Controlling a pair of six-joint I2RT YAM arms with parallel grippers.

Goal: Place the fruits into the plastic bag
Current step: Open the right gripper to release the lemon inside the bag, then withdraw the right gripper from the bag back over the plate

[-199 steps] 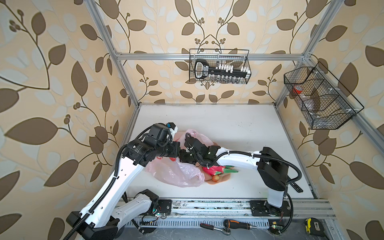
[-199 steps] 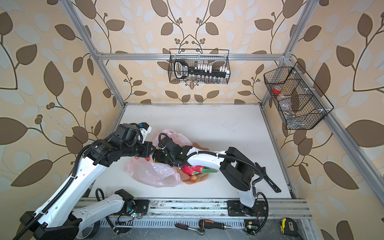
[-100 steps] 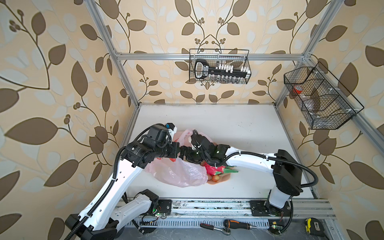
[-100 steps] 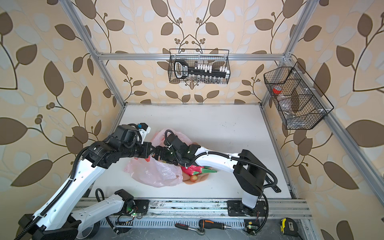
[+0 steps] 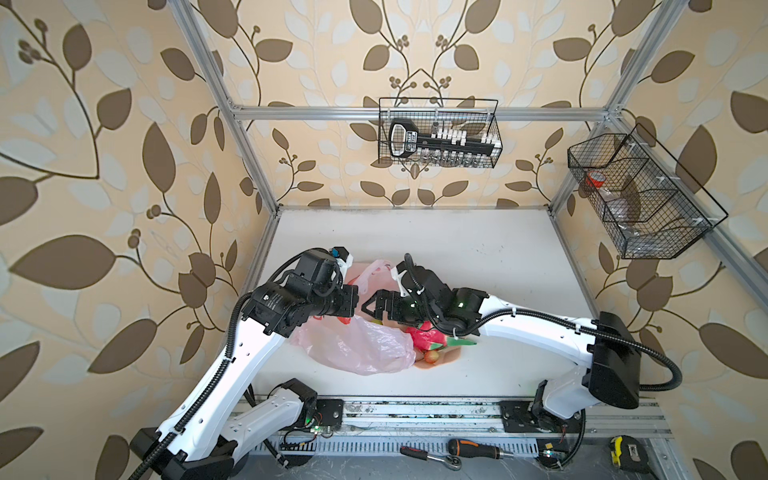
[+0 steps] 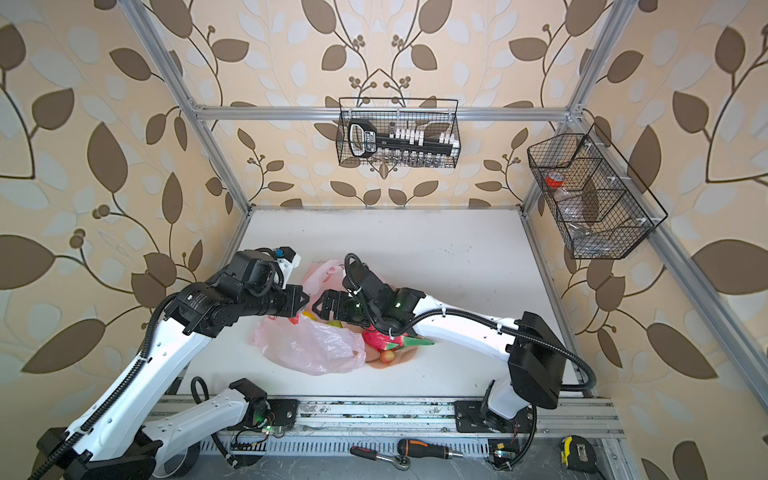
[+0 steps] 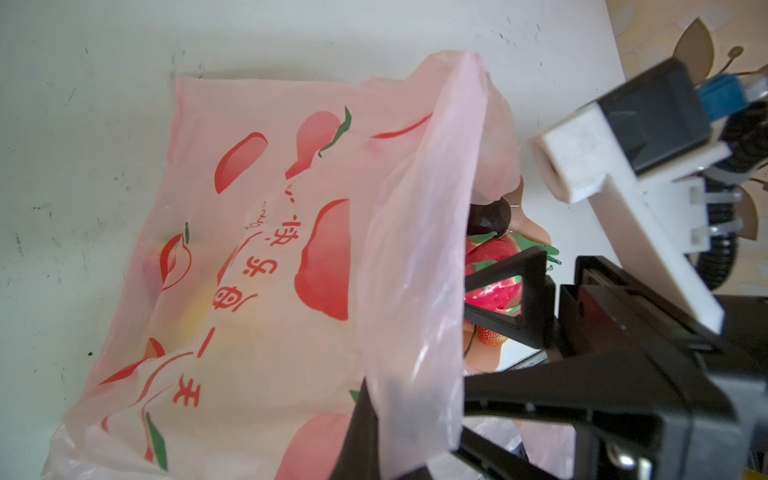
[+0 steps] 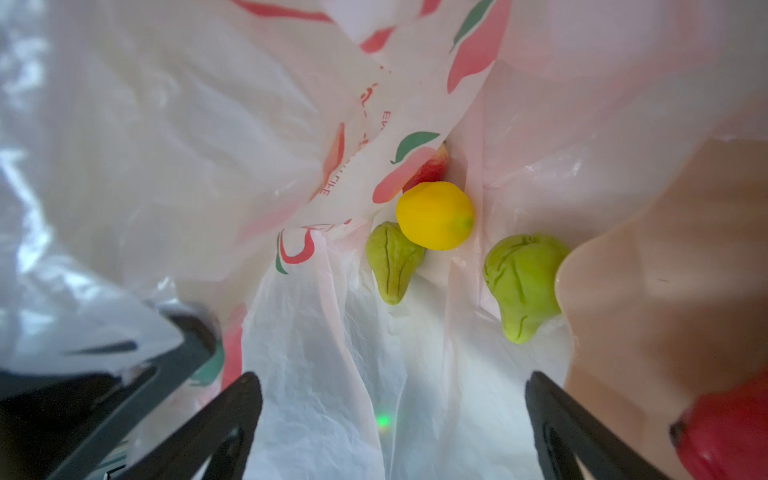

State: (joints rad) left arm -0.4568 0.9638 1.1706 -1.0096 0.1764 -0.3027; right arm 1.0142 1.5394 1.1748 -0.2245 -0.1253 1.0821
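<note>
Well, my left gripper [image 5: 353, 300] is pressed tight on the rim of the plastic bag [image 5: 357, 347]. It pinches a fold of the pink film and holds that edge up off the table [image 5: 478, 257]. My right gripper [image 5: 368, 307] faces it from the other side, jaws spread wide and gripping nothing. Its tips are just beside my left ones, over the bag's mouth.

In both top views the bag is crumpled. Its handle [image 5: 376, 269] points toward the far side of the table, and its body sags toward the near side, bulging against the plate [image 5: 453, 356]. I cannot name a clean long axis from above. The left wrist view does better: the printed panel lies flat on the table, stretching away from the lifted rim.

Only the right wrist view looks inside. A lemon [image 8: 434, 216] sits deep in the bag, touching one of two pears [image 8: 392, 262]; the second pear lies a little apart. Both pears lie with their narrow ends toward my spread fingers [image 8: 232, 415], well apart from them. From above, those fruits show only as yellow and green specks under my grippers.

Only the left wrist view shows both the plum [image 7: 488, 218] and the strawberry [image 7: 490, 334] on the plate outside the bag. They sit on either side of the dragon fruit [image 7: 494, 266], which is partly framed by my right finger. In both top views the dragon fruit lies crosswise, its green tip pointing away from the bag.
</note>
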